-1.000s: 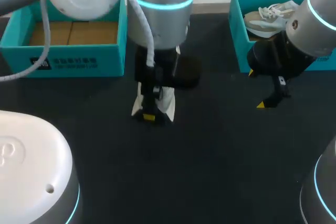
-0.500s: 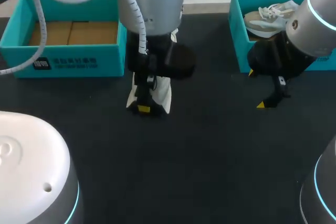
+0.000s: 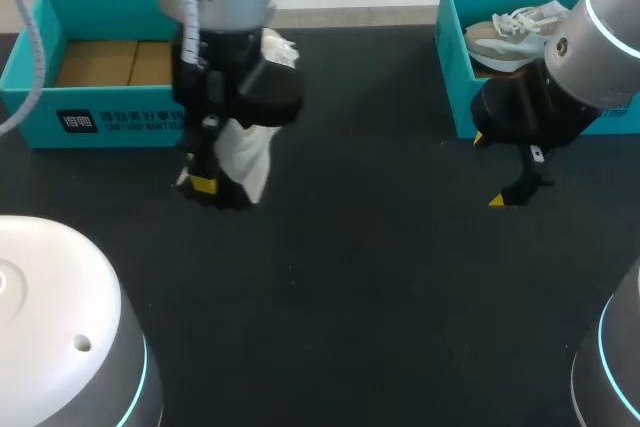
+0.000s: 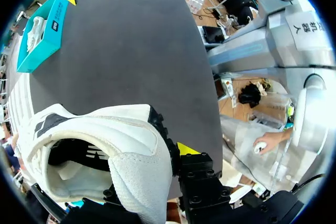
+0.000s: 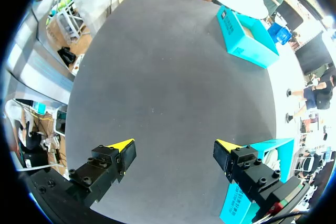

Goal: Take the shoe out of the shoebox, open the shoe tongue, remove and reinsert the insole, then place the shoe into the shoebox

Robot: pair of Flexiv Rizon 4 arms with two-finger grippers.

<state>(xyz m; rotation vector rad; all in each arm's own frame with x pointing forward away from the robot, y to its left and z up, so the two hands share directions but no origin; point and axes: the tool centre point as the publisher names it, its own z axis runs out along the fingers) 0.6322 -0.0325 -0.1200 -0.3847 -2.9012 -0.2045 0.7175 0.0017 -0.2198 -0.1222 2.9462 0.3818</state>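
1. A broad stretch of dark matte table (image 3: 380,297) is left open between the teal cardboard left shoebox (image 3: 120,122) and the right shoebox (image 3: 455,77).
2. The white shoe (image 3: 245,152), smooth with a dark lining, is clamped at its heel by the left gripper (image 3: 215,187), just before the left shoebox.
3. The right gripper (image 5: 175,148) is held spread apart beside the right shoebox.

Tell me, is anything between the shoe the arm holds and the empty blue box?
Nothing visible. The shoe hangs in the left gripper, close to the open shoebox, which shows only bare cardboard inside. Only its near wall has to be cleared.
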